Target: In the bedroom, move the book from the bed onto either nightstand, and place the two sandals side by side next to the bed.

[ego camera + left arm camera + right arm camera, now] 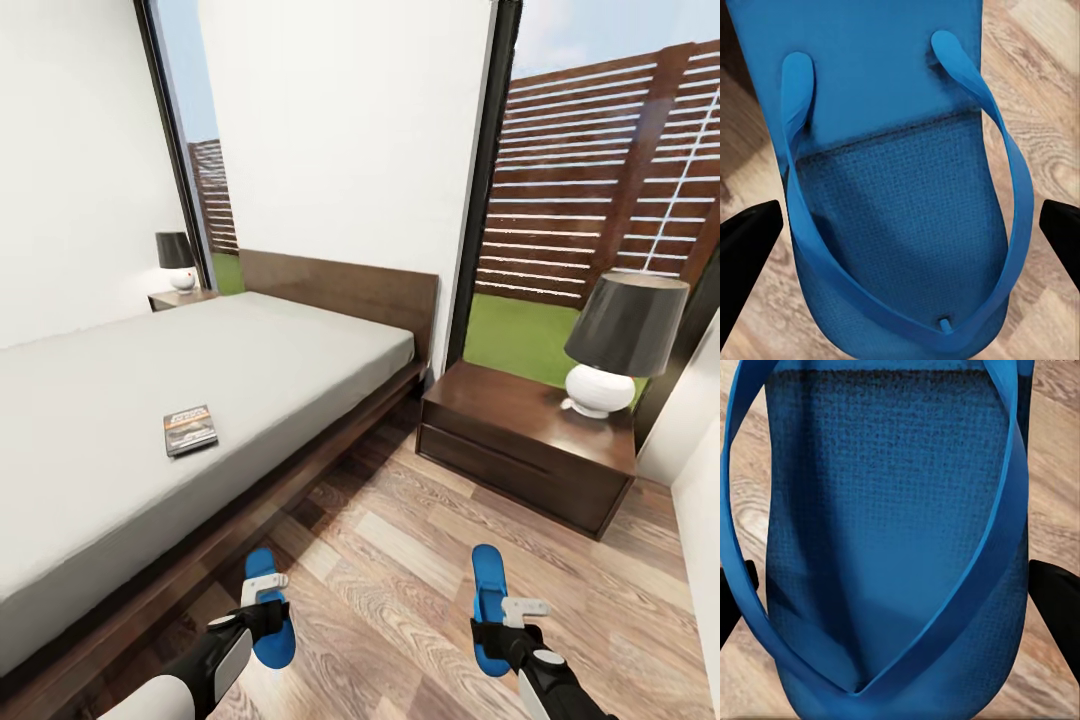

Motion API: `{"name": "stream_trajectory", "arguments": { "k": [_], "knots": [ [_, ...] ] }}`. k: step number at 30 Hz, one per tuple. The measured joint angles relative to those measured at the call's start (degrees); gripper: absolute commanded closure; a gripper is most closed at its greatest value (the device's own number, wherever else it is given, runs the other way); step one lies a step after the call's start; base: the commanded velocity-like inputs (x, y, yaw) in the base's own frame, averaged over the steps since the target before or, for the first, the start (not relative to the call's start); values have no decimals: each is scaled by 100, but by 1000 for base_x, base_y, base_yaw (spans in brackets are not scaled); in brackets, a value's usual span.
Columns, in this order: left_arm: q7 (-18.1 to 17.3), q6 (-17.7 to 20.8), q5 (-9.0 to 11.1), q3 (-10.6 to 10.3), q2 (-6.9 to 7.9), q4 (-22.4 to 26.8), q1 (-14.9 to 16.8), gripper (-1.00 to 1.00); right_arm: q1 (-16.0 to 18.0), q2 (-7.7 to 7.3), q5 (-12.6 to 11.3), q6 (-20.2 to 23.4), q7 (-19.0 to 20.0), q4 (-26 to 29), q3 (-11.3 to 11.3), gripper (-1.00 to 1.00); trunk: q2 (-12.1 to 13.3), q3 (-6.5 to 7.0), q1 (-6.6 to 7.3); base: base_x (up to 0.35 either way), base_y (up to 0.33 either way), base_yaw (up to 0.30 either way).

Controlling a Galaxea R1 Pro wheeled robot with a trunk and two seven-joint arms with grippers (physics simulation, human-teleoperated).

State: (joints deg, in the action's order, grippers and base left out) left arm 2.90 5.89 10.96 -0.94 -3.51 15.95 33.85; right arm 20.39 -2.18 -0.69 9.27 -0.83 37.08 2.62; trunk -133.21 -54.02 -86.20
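Bed, grey mattress, dark wood frame: book lies flat on top, near the floor-side edge. Above wood-plank floor beside it: two blue sandals, left sandal close to the bed frame, right sandal well apart from it, each held in one of my grippers, roughly parallel. Nightstand at right w/ lamp on top; far nightstand w/ small lamp.

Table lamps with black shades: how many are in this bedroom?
2. One black-shaded lamp with a round white base stands on the near dark wooden nightstand beside the bed; the other lamp stands on the far nightstand by the wall. Others may be out of frame.
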Motion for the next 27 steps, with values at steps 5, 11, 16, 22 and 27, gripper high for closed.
{"name": "stream_trajectory", "arguments": {
  "k": [5, 11, 16, 22, 27],
  "knots": [
    [0, -10, -9, -10, 0, 0, 0, 100, 0, 12, 14, -24, 1, -100, -18, 100, 201, 90, 110, 0, 0, 0],
    [-7, -13, -17, -32, 0, 0, 0, 100, 0, 25, 44, -41, 3, -271, -52, 100, 441, 197, 242, 0, 0, 0],
    [-93, -6, -26, -39, 4, 1, 0, 100, 0, 20, 71, -46, 8, -320, -71, 100, 642, 287, 351, 0, 0, 0],
    [-263, 4, -44, -52, 11, 3, -1, 100, 0, 30, 238, -48, 9, -338, -85, 100, 882, 395, 483, 0, 0, 0],
    [-475, 10, -50, -56, 24, 4, -1, 100, 0, 43, 397, -53, 11, -342, -91, 100, 1083, 485, 593, 0, 0, 0]
  ]
}}
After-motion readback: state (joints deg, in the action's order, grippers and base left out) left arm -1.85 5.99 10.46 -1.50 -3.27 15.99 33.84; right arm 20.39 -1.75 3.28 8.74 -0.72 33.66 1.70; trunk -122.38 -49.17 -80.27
